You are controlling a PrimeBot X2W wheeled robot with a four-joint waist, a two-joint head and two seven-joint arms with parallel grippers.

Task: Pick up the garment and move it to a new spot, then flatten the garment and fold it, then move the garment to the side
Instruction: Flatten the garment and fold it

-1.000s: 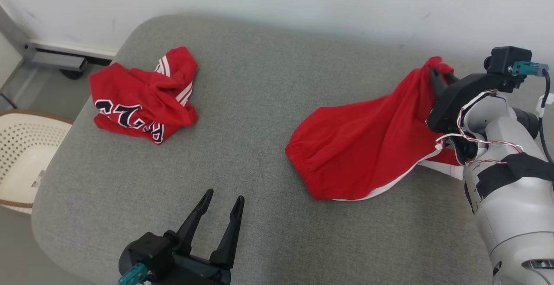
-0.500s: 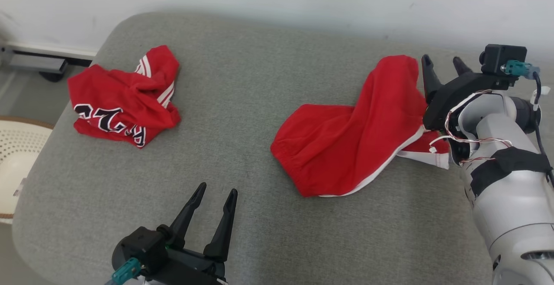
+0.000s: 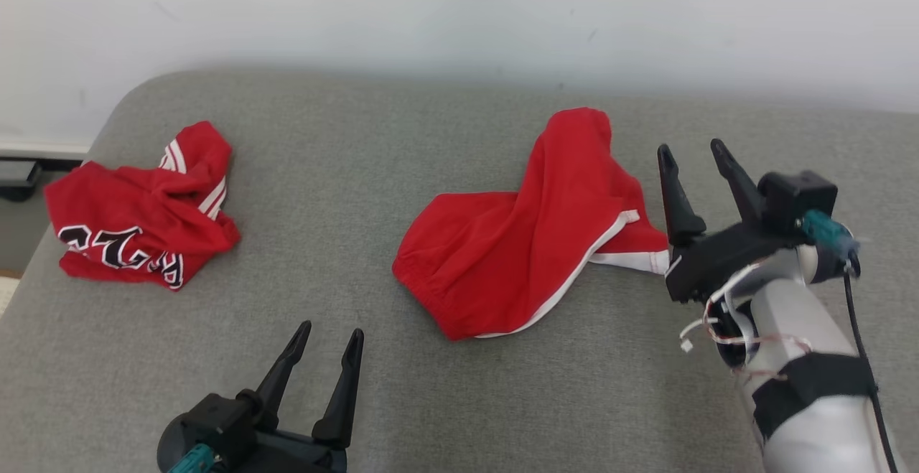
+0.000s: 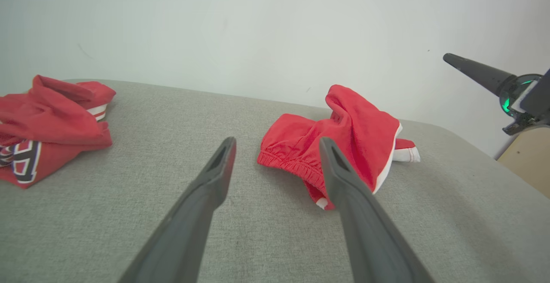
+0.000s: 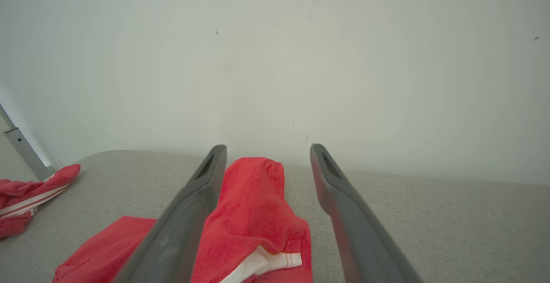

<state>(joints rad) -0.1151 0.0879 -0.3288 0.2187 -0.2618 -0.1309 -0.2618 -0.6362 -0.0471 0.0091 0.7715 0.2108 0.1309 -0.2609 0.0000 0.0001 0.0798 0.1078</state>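
The garment [image 3: 517, 258] is a pair of red shorts with white trim, lying crumpled on the grey cushion [image 3: 344, 171], right of the middle. One end stands up in a peak toward the wall. My right gripper [image 3: 689, 146] hangs open just to its right, clear of the cloth. In the right wrist view the gripper [image 5: 267, 146] looks over the garment's peak [image 5: 253, 201] with nothing between its fingers. My left gripper [image 3: 332, 328] is open and empty near the cushion's front edge. In the left wrist view the gripper [image 4: 277, 141] points at the garment [image 4: 348, 132], well short of it.
A second red garment with dark lettering and white stripes [image 3: 136, 222] lies bunched at the cushion's left end, also seen in the left wrist view [image 4: 47, 120]. A pale wall [image 3: 459, 13] runs behind the cushion. Bare grey cushion lies between the two garments.
My right gripper opened and let go of the garment's raised end, then drew back toward me. The cloth settled on the cushion. The head camera swung to the right.
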